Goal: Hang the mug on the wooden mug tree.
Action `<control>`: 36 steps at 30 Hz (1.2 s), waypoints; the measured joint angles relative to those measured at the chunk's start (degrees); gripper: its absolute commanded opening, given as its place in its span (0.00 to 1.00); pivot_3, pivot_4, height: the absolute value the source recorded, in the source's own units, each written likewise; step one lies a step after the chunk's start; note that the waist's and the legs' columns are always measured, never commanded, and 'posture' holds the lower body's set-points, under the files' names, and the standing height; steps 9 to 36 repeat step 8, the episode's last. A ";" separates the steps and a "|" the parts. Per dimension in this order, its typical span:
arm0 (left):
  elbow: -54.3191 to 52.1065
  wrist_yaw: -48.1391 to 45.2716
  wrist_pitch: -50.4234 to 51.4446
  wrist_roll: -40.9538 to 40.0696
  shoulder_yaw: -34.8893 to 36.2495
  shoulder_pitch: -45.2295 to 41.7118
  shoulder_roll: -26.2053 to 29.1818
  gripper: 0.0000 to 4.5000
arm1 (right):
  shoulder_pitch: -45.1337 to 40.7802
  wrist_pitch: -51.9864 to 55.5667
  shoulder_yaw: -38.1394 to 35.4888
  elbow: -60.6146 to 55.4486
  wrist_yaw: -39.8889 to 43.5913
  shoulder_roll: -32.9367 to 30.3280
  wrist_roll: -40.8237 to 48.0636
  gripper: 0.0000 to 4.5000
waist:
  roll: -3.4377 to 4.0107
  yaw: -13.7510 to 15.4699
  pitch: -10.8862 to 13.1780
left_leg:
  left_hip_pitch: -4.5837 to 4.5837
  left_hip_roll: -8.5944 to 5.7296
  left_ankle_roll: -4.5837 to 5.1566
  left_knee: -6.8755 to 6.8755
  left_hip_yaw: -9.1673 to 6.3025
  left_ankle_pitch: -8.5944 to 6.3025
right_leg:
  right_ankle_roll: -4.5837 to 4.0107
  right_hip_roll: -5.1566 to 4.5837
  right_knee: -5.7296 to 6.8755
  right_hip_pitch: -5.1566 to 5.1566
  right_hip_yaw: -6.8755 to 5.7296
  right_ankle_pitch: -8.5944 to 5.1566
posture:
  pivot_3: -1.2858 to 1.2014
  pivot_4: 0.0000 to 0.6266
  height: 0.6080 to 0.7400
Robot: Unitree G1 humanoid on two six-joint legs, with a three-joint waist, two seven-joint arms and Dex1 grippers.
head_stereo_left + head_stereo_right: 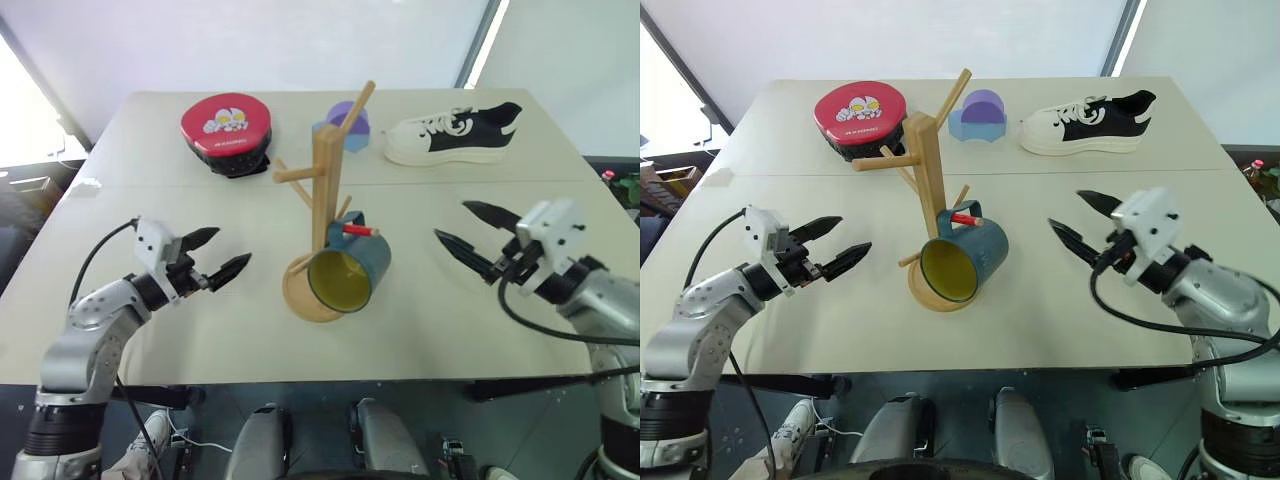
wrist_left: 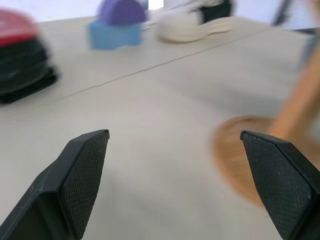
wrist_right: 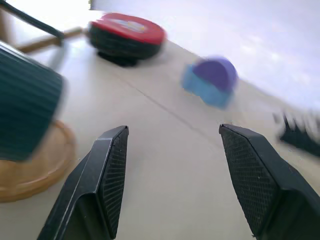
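Head views. You have the table (image 1: 480, 330) with the wooden mug tree (image 1: 325, 190) near its middle, upright on its round disc base. The mug (image 1: 352, 272) hangs by its loop handle on the red-tipped peg, tilted, yellow-green mouth toward you, lower rim over the base; whether it touches the disc you cannot tell. The left gripper (image 1: 222, 254) hovers to the tree's left, well apart, fingers spread and empty. The right gripper (image 1: 470, 236) hovers to the tree's right, also apart, fingers part open and empty. At the far edge you have a red-lidded round case (image 1: 228, 130), a blue and purple block (image 1: 343, 125) and a black-and-white sneaker (image 1: 455, 133).

Left wrist view. You see both fingers (image 2: 82, 172) wide apart with bare tabletop between them; the tree's base and post lie ahead and to one side, blurred.

Right wrist view. You see both fingers (image 3: 112, 172) partly apart, nothing between them; the mug's ribbed side and the disc base sit beside the gripper, untouched.

Step in hand, as a judgement: the hanging looks done and both arms stand clear. Your next move calls only for keeping both grippers away from the tree, so the mug is not knocked off its peg.
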 measured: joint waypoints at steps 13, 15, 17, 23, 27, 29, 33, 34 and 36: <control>6.74 7.82 -6.04 3.93 2.25 0.62 -7.32 1.00 | 1.26 -8.36 0.94 12.87 -5.00 7.40 -1.73 0.66 | 0.02 0.15 0.00 | -0.02 -0.01 0.00 0.01 0.00 0.00 | 0.12 -0.07 0.10 -0.08 0.03 0.07 | 0.52 0.24 0.96; 6.74 7.82 -6.04 3.93 2.25 0.62 -7.32 1.00 | 1.26 -8.36 0.94 12.87 -5.00 7.40 -1.73 0.66 | 0.02 0.15 0.00 | -0.02 -0.01 0.00 0.01 0.00 0.00 | 0.12 -0.07 0.10 -0.08 0.03 0.07 | 0.52 0.24 0.96; 6.74 7.82 -6.04 3.93 2.25 0.62 -7.32 1.00 | 1.26 -8.36 0.94 12.87 -5.00 7.40 -1.73 0.66 | 0.02 0.15 0.00 | -0.02 -0.01 0.00 0.01 0.00 0.00 | 0.12 -0.07 0.10 -0.08 0.03 0.07 | 0.52 0.24 0.96; 6.74 7.82 -6.04 3.93 2.25 0.62 -7.32 1.00 | 1.26 -8.36 0.94 12.87 -5.00 7.40 -1.73 0.66 | 0.02 0.15 0.00 | -0.02 -0.01 0.00 0.01 0.00 0.00 | 0.12 -0.07 0.10 -0.08 0.03 0.07 | 0.52 0.24 0.96; 6.74 7.82 -6.04 3.93 2.25 0.62 -7.32 1.00 | 1.26 -8.36 0.94 12.87 -5.00 7.40 -1.73 0.66 | 0.02 0.15 0.00 | -0.02 -0.01 0.00 0.01 0.00 0.00 | 0.12 -0.07 0.10 -0.08 0.03 0.07 | 0.52 0.24 0.96; 6.74 7.82 -6.04 3.93 2.25 0.62 -7.32 1.00 | 1.26 -8.36 0.94 12.87 -5.00 7.40 -1.73 0.66 | 0.02 0.15 0.00 | -0.02 -0.01 0.00 0.01 0.00 0.00 | 0.12 -0.07 0.10 -0.08 0.03 0.07 | 0.52 0.24 0.96; 6.74 7.82 -6.04 3.93 2.25 0.62 -7.32 1.00 | 1.26 -8.36 0.94 12.87 -5.00 7.40 -1.73 0.66 | 0.02 0.15 0.00 | -0.02 -0.01 0.00 0.01 0.00 0.00 | 0.12 -0.07 0.10 -0.08 0.03 0.07 | 0.52 0.24 0.96; 6.74 7.82 -6.04 3.93 2.25 0.62 -7.32 1.00 | 1.26 -8.36 0.94 12.87 -5.00 7.40 -1.73 0.66 | 0.02 0.15 0.00 | -0.02 -0.01 0.00 0.01 0.00 0.00 | 0.12 -0.07 0.10 -0.08 0.03 0.07 | 0.52 0.24 0.96; 6.74 7.82 -6.04 3.93 2.25 0.62 -7.32 1.00 | 1.26 -8.36 0.94 12.87 -5.00 7.40 -1.73 0.66 | 0.02 0.15 0.00 | -0.02 -0.01 0.00 0.01 0.00 0.00 | 0.12 -0.07 0.10 -0.08 0.03 0.07 | 0.52 0.24 0.96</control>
